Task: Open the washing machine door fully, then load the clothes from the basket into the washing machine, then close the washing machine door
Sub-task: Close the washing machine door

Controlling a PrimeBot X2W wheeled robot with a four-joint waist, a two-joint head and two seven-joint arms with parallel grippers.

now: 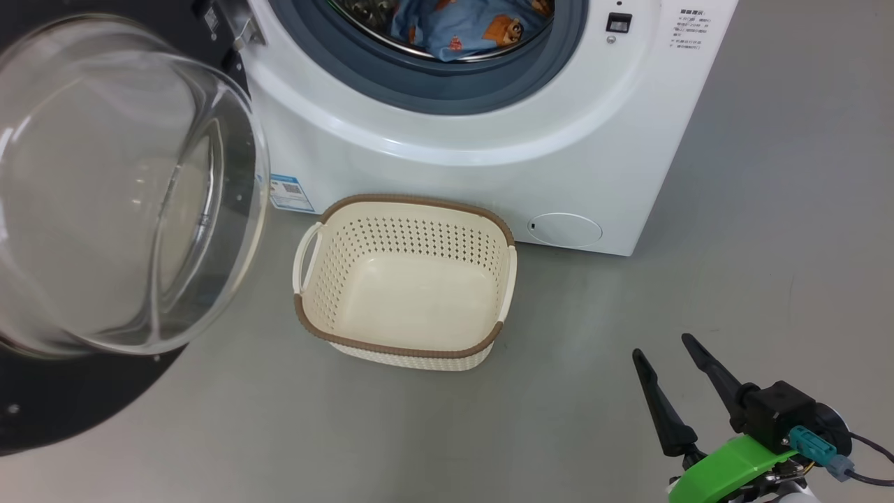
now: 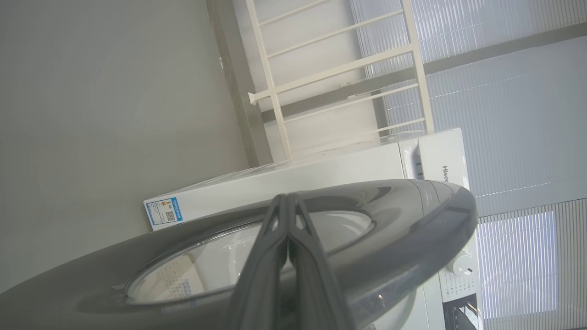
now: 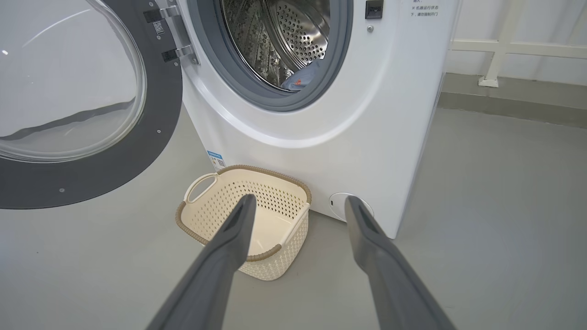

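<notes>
The washing machine [image 1: 489, 140] stands with its door [image 1: 105, 209] swung wide open to the left, glass bowl bulging towards me. The clothes [image 1: 464, 28], light blue with orange figures, lie inside the steel drum [image 3: 284, 41]. The basket [image 1: 405, 279] sits on the floor against the washer's front with nothing in it. My right gripper [image 1: 663, 349] hovers open at the lower right, well clear of the basket [image 3: 247, 220]. In the left wrist view my left gripper [image 2: 286, 198] is shut, its fingertips together just beyond the door's black outer rim [image 2: 412, 215], holding nothing.
Grey floor [image 1: 768, 244] stretches to the right of the washer. A round flap [image 1: 564, 229] and a blue label [image 1: 290, 192] sit low on its front. A cream railing [image 2: 339, 73] and window blinds [image 2: 518, 114] stand behind the machine.
</notes>
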